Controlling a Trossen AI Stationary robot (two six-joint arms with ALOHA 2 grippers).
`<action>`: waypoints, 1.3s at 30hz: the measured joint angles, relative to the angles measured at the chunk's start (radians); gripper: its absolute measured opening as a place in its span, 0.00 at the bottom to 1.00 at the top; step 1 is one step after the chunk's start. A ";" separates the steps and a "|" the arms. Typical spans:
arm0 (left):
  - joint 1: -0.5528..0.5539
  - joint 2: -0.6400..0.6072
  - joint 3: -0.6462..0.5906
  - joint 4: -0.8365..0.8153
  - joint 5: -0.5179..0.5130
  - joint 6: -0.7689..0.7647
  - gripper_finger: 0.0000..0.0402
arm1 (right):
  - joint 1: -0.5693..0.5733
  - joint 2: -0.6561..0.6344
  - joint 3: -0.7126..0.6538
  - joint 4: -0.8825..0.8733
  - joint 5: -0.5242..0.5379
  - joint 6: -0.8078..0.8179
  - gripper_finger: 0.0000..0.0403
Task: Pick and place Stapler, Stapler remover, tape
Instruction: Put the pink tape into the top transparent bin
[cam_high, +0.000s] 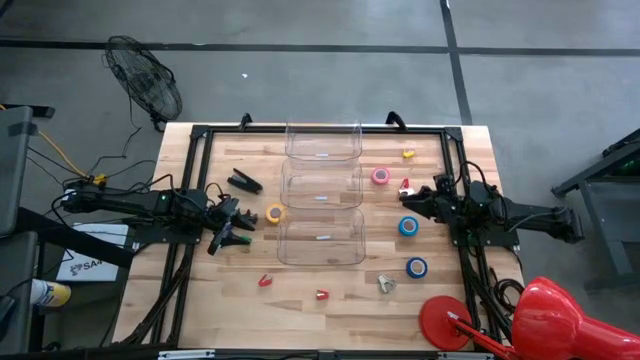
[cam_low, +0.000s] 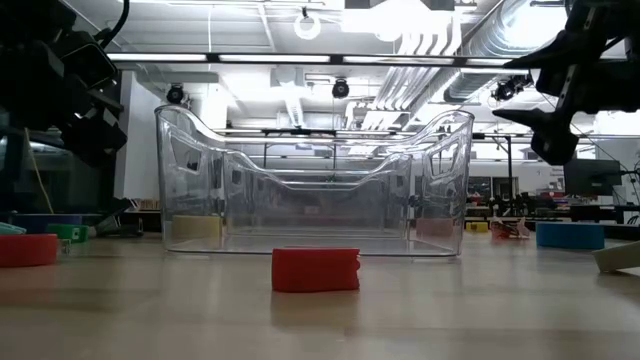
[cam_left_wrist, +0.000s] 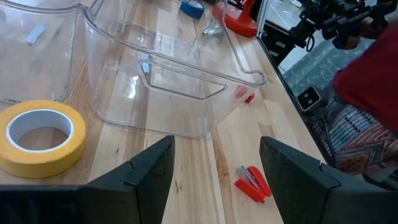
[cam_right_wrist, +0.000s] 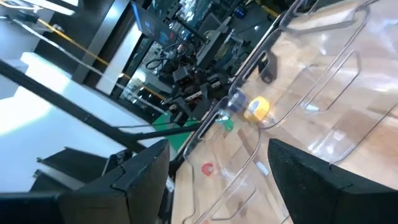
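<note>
The wooden counter (cam_high: 200, 300) fills the high view, framed by black rails. Down its middle stand three clear plastic bins (cam_high: 322, 196) in a row, one behind another; the nearest of them (cam_low: 315, 190) dominates the low view.

The left arm reaches in from the left side, its left pincer (cam_high: 243, 222) just beside the yellow tape roll (cam_high: 275, 213), fingers spread and holding nothing (the left wrist view shows wood with a red staple remover lying on it between the two dark fingers (cam_left_wrist: 146, 177)). The yellow roll (cam_left_wrist: 38, 135) lies flat against the wall of a bin there. The right arm comes in from the right side, its right pincer (cam_high: 415, 203) hanging above the counter between the pink tape roll (cam_high: 380, 176) and a blue tape roll (cam_high: 408, 226); its fingers (cam_right_wrist: 140, 171) stand apart, released, around nothing.

A black stapler (cam_high: 244, 181) lies on the left half of the counter, well apart from the bins' far end. A second blue tape roll (cam_high: 416, 267) sits nearer the front right corner.

Smallest are the scattered pieces: a red staple remover (cam_high: 265, 281) and another red one (cam_high: 322, 295) in front of the bins, a silver one (cam_high: 386, 284) to their right, and a small yellow piece (cam_high: 408, 154) near the back right.
</note>
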 joint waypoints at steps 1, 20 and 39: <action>0.000 0.000 0.000 0.000 0.000 0.000 0.58 | -0.004 0.002 0.005 -0.012 -0.015 0.009 0.65; 0.000 0.000 0.000 0.000 0.000 0.000 0.58 | -0.198 0.579 0.566 -0.644 0.069 -0.472 0.65; 0.000 0.000 0.000 0.000 0.000 0.000 0.58 | -0.271 1.197 0.781 -0.628 0.133 -1.186 0.65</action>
